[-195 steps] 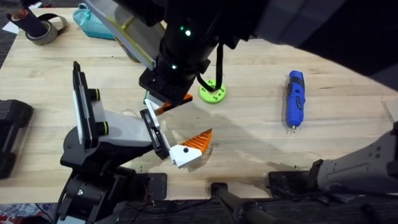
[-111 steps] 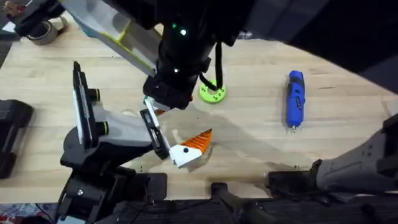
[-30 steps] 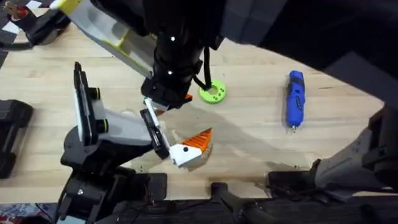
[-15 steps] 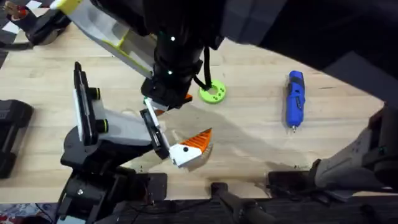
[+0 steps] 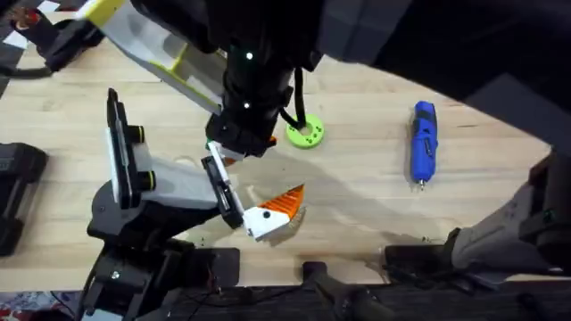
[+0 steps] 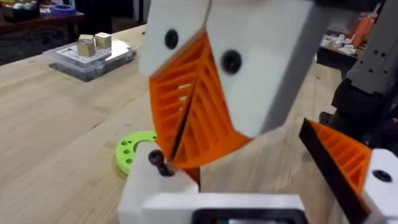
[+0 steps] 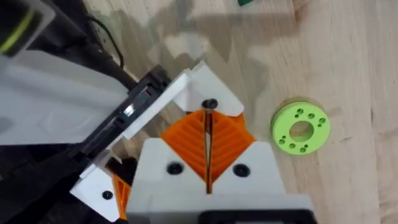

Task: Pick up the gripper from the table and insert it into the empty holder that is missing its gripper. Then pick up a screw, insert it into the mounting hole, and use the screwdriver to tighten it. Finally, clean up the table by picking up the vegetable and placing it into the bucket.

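Overhead looks down; both wrists close on orange gripper fingers.

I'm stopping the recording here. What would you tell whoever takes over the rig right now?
Right gripper: shut on a screw, over the holder.
Left arm: low at the lower left, grip unclear.
Gripper sits in the holder; screwdriver lies off to the right.
Done: gripper inserted, screw picked up.
Left: seat and tighten the screw, then vegetable into bucket.

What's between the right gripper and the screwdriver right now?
Only the flat green ring, lying on the table just beside the right gripper, on the side toward the screwdriver. Past the ring, nothing visible but bare wood.
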Controlling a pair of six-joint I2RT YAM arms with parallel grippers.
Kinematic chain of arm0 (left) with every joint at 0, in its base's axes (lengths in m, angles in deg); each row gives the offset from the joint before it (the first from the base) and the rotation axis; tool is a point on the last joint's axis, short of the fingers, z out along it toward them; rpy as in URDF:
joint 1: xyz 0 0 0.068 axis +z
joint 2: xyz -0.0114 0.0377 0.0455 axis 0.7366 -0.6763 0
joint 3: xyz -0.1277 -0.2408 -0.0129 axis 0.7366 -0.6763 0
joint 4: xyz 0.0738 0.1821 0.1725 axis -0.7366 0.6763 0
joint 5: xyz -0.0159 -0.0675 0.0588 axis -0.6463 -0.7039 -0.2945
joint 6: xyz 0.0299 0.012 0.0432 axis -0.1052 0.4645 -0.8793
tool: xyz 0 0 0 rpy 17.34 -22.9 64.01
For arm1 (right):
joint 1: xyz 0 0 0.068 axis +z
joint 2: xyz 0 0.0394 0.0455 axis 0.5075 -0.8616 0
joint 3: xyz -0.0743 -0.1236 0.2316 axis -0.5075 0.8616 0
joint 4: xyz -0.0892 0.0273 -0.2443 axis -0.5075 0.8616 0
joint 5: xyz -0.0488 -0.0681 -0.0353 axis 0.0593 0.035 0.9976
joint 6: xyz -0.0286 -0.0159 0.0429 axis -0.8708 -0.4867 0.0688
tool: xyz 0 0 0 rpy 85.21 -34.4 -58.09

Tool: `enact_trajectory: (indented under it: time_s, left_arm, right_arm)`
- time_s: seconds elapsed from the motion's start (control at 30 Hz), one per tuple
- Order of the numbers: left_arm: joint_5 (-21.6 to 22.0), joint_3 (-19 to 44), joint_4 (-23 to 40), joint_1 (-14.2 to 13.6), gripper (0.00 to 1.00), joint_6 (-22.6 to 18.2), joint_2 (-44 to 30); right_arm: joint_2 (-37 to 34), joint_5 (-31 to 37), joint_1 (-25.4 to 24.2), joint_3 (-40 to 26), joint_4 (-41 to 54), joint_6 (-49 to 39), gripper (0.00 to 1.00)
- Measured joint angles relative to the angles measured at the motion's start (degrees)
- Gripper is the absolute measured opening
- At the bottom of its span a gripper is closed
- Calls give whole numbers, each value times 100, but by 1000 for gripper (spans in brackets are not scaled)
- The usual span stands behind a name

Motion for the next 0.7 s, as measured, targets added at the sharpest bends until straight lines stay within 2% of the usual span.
enact_trajectory:
  time_s: [0.7]
  left_arm:
    - [4, 0, -2, 0, 986, -4, 0]
  right_arm:
    - [0, 2, 0, -2, -128, -131, 6]
